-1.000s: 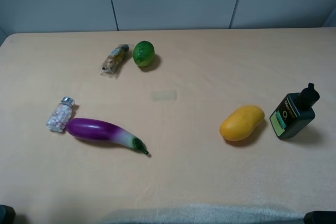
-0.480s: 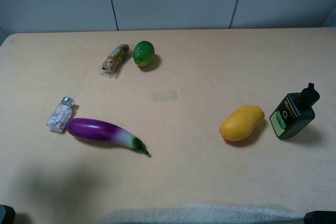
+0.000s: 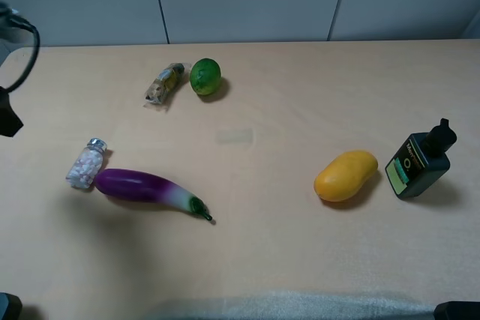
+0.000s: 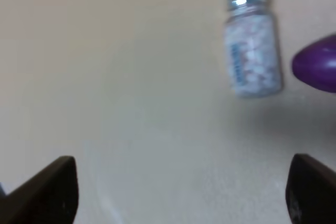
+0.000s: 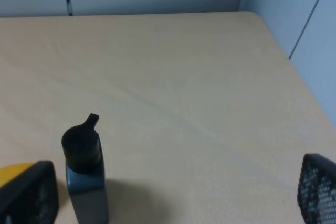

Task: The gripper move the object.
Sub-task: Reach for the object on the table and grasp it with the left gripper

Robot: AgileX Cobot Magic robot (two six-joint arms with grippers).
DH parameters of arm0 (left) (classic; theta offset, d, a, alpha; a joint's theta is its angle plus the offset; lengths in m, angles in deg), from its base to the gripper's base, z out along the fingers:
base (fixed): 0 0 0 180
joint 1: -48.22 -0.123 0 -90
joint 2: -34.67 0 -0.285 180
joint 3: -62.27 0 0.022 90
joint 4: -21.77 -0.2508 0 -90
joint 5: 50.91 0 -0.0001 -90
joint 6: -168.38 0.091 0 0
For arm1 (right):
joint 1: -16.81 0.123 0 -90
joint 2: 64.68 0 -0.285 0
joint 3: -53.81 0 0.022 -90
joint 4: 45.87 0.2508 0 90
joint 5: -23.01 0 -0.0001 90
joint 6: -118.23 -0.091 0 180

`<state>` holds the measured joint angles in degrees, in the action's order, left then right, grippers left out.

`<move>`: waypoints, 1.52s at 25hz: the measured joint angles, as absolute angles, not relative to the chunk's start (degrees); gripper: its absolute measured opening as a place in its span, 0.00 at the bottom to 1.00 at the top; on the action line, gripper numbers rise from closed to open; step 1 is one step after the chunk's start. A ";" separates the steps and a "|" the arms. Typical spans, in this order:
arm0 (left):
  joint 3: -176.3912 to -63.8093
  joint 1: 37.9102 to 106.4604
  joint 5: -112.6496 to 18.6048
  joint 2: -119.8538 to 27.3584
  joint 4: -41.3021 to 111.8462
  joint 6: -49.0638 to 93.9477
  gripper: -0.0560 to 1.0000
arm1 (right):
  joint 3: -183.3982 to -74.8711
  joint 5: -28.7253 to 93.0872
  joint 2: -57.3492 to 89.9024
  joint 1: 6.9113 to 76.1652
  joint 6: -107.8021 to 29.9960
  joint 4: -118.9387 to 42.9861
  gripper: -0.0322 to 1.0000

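The purple eggplant (image 3: 146, 187) lies on the tan table (image 3: 262, 245) at the front left, with its green stem pointing right. Its purple end shows in the left wrist view (image 4: 317, 65). A dark part of my left arm (image 3: 7, 114), with a black cable, shows at the left edge, up and left of the eggplant. My left gripper (image 4: 181, 187) is open and empty above bare table, apart from the eggplant and a small pill bottle. My right gripper (image 5: 170, 192) is open and empty at the table's right side.
A small pill bottle (image 3: 86, 164) lies just beside the eggplant's left end, and also shows in the left wrist view (image 4: 252, 45). A lime (image 3: 205, 76) and a snack packet (image 3: 165, 84) lie at the back. A yellow mango (image 3: 345, 175) and a dark bottle (image 3: 418, 161) are on the right.
The left arm has come into the exterior view at the left edge, and its shadow has moved over the table left of the eggplant. No object has moved.
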<state>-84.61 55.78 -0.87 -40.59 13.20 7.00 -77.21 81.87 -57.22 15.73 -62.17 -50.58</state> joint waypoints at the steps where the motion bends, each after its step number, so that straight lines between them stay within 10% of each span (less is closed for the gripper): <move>1: -84.77 57.11 -1.25 -41.99 13.20 8.70 0.86 | -77.21 81.87 -57.22 15.73 -62.17 -50.58 0.70; 38: -88.97 75.81 -1.92 -63.06 13.07 31.20 0.86 | -77.21 81.87 -57.22 15.73 -62.17 -50.58 0.70</move>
<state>-88.97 75.81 -1.92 -63.06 13.07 31.20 -77.21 81.87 -57.22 15.73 -62.17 -50.58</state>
